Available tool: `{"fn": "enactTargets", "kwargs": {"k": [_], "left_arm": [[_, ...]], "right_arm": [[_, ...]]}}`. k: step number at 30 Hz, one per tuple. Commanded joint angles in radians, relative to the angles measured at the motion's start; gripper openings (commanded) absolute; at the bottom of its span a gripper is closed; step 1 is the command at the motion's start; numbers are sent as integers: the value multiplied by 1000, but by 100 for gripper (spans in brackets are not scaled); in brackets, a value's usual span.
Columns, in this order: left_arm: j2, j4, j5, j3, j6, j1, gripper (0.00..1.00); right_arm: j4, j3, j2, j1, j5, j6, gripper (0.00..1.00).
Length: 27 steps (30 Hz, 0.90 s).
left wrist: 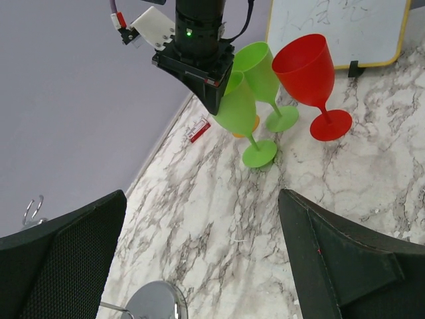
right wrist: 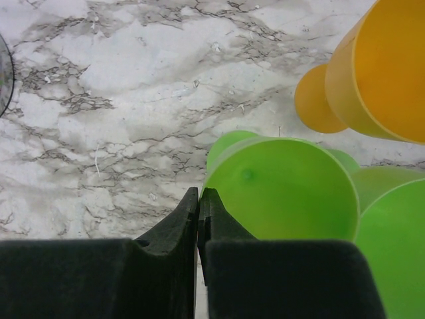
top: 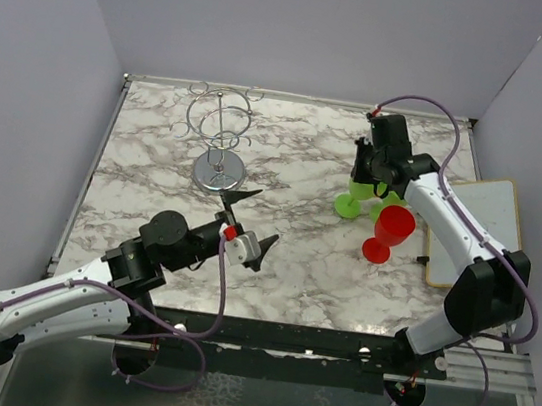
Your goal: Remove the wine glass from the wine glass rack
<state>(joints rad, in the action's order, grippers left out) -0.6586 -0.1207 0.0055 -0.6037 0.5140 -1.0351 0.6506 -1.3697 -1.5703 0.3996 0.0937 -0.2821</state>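
At far left the shiny chrome wire wine glass rack [top: 220, 141] stands upright on the grey-veined white marble table [top: 282, 265]. None of its looped arms carries a glass, so the lifting-off looks done. Just nearer and to its right the left gripper [top: 267, 215] hovers high with its two fingers spread wide apart, holding nothing. Across the table the right gripper [right wrist: 199, 197] points down at the rim of a lime-green plastic wine glass [left wrist: 237, 106]. Its jaws are drawn together with only a hairline between them, one finger outside the bowl and the other apparently inside, so I judge it is pinching the thin wall. That glass's foot seems to rest on the marble, close to a second green plastic glass [left wrist: 260, 66], an orange plastic glass [right wrist: 385, 73] and, further right, a red plastic wine glass [top: 389, 230] and a yellow-framed white board [top: 477, 232]. The step in hand looks like the set-down. The next move calls for parting the jaws and rising straight up, clear of the crowded neighbours.
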Motion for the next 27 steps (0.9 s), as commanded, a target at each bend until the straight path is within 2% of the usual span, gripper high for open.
{"fn": "enactTargets", "kwargs": {"k": [1, 23, 27], "left_arm": [[-12, -30, -42, 5, 11, 12, 99], [-1, -24, -41, -15, -17, 34, 99], [2, -18, -43, -17, -17, 35, 99]], "right_arm": [[-23, 6, -28, 5, 61, 16, 1], [-33, 57, -38, 47, 112, 26, 5], [-28, 60, -32, 46, 117, 29, 15]]}}
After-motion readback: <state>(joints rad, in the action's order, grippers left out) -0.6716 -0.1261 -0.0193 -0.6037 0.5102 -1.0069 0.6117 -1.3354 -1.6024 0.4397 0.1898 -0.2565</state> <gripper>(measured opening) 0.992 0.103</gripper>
